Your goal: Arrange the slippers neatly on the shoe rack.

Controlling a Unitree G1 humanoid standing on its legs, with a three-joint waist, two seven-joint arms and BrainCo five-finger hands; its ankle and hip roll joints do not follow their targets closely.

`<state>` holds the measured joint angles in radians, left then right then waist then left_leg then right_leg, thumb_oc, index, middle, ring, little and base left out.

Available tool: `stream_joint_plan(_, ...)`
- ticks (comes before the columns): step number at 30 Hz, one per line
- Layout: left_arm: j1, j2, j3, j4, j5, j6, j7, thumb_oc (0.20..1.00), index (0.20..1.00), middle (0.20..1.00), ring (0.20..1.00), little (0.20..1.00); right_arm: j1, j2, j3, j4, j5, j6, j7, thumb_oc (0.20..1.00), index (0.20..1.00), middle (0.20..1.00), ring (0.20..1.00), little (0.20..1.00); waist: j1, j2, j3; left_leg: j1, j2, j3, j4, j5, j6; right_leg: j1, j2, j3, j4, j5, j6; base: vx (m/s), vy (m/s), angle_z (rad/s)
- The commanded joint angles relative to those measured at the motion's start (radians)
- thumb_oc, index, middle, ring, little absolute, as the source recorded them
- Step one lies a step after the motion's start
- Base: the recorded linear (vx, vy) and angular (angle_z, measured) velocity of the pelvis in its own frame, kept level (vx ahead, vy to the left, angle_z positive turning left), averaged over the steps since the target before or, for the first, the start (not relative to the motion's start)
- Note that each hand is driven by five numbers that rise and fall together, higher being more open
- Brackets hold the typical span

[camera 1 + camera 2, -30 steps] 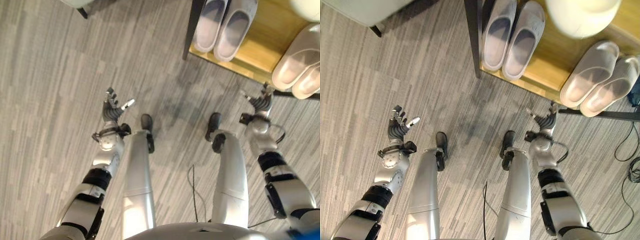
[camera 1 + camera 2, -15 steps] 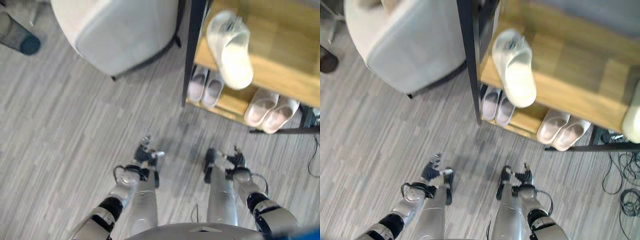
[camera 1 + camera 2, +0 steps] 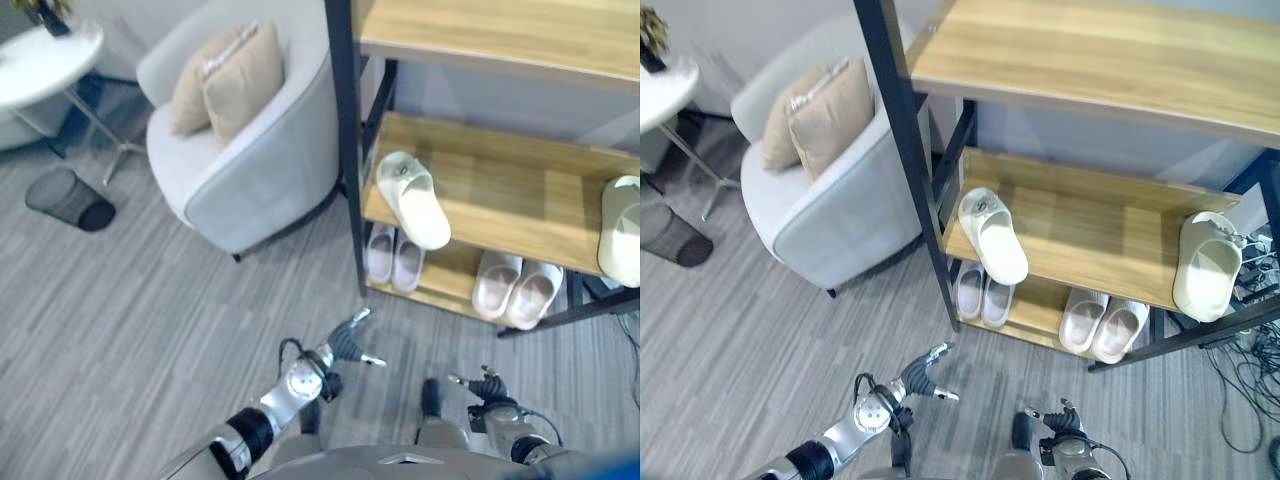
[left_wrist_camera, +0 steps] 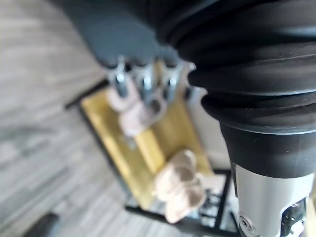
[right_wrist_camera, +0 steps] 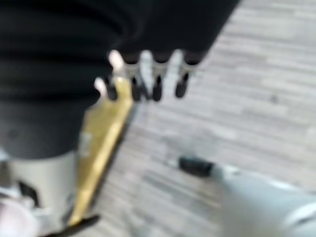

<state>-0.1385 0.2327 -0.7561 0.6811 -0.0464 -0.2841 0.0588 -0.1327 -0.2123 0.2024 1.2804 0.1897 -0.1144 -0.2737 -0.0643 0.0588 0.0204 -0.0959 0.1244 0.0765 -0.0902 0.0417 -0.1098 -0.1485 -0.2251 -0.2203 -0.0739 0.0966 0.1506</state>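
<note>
The shoe rack (image 3: 345,150) has a black frame and wooden shelves. On its middle shelf one cream slipper (image 3: 412,198) lies at the left end, angled, and another cream slipper (image 3: 1206,264) lies at the right end. The bottom shelf holds a pale lilac pair (image 3: 393,255) and a pinkish pair (image 3: 520,287), each side by side. My left hand (image 3: 350,345) hangs open and empty over the floor in front of the rack. Low on the right, my right hand (image 3: 485,385) is also open and holds nothing.
A grey armchair (image 3: 250,180) with two beige cushions (image 3: 225,80) stands to the left of the rack. Further left are a round white side table (image 3: 45,60) and a black mesh bin (image 3: 68,198). Cables (image 3: 1250,400) lie on the floor right of the rack.
The camera has risen and tilted up, so more of the rack and armchair and part of the table now show. Both hands have stayed open and empty, low in front of the rack.
</note>
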Motion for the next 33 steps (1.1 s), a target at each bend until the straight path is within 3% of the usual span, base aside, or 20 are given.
stream_joint_plan(1,-0.061,0.007,-0.022,-0.025,0.086,-0.016,-0.032,1.000,1.000,1.000,1.000,1.000,-0.003,0.006,-0.027,0.005,-0.024,0.016,0.012,1.000,1.000,1.000,1.000,1.000,0.011,-0.028,0.043,-0.029,0.007,-0.031,0.003,0.000,-0.048,0.013,-0.039,-0.016,0.052,-0.044,0.063,0.11,-0.016,-0.01)
stream_joint_plan(8,-0.048,0.063,-0.102,-0.171,0.180,-0.045,-0.105,1.000,1.000,1.000,1.000,1.000,0.022,0.022,-0.037,0.039,-0.041,0.038,0.031,1.000,1.000,1.000,1.000,1.000,-0.003,-0.006,0.000,0.021,0.006,0.002,0.003,-0.009,-0.060,0.088,-0.035,-0.014,-0.008,-0.031,0.071,0.06,-0.022,-0.10)
stream_joint_plan(13,-0.044,0.015,-0.123,-0.169,0.181,-0.052,-0.097,1.000,1.000,1.000,1.000,1.000,0.027,0.048,-0.039,0.033,-0.017,0.036,0.024,1.000,1.000,1.000,1.000,1.000,-0.016,0.015,-0.016,0.022,0.003,0.013,0.003,-0.010,-0.061,0.095,-0.037,-0.003,-0.013,-0.037,0.069,0.03,-0.043,-0.11)
stream_joint_plan(18,-0.116,-0.021,-0.160,-0.176,0.236,-0.065,-0.055,1.000,1.000,1.000,1.000,1.000,0.033,0.045,-0.014,0.034,-0.035,0.035,0.018,1.000,1.000,1.000,1.000,1.000,-0.028,0.030,-0.017,0.024,-0.002,0.018,0.003,-0.014,-0.059,0.092,-0.040,0.008,-0.013,-0.040,0.069,0.02,-0.021,-0.06)
stream_joint_plan(30,-0.326,-0.075,-0.156,-0.262,0.208,-0.059,0.041,1.000,1.000,1.000,1.000,1.000,0.038,0.042,-0.008,0.054,-0.037,0.046,-0.004,1.000,1.000,1.000,1.000,1.000,-0.067,0.071,0.006,0.032,-0.003,0.036,0.003,-0.017,-0.057,0.079,-0.042,0.042,-0.007,-0.049,0.063,0.01,-0.023,-0.04)
stream_joint_plan(31,-0.335,-0.083,-0.185,-0.259,0.209,-0.063,0.042,1.000,1.000,1.000,1.000,1.000,0.014,0.028,0.005,0.034,-0.038,0.014,-0.031,1.000,1.000,1.000,1.000,1.000,-0.067,0.075,0.007,0.030,-0.001,0.036,0.003,-0.016,-0.059,0.075,-0.040,0.046,-0.007,-0.050,0.061,0.01,-0.031,-0.05)
stream_joint_plan(33,-0.356,-0.089,-0.184,-0.261,0.218,-0.060,0.051,1.000,1.000,1.000,1.000,1.000,0.009,0.023,0.000,0.029,-0.032,0.017,-0.032,1.000,1.000,1.000,1.000,1.000,-0.069,0.076,0.007,0.028,0.000,0.038,0.003,-0.015,-0.059,0.069,-0.039,0.052,-0.007,-0.051,0.061,0.00,-0.031,-0.09)
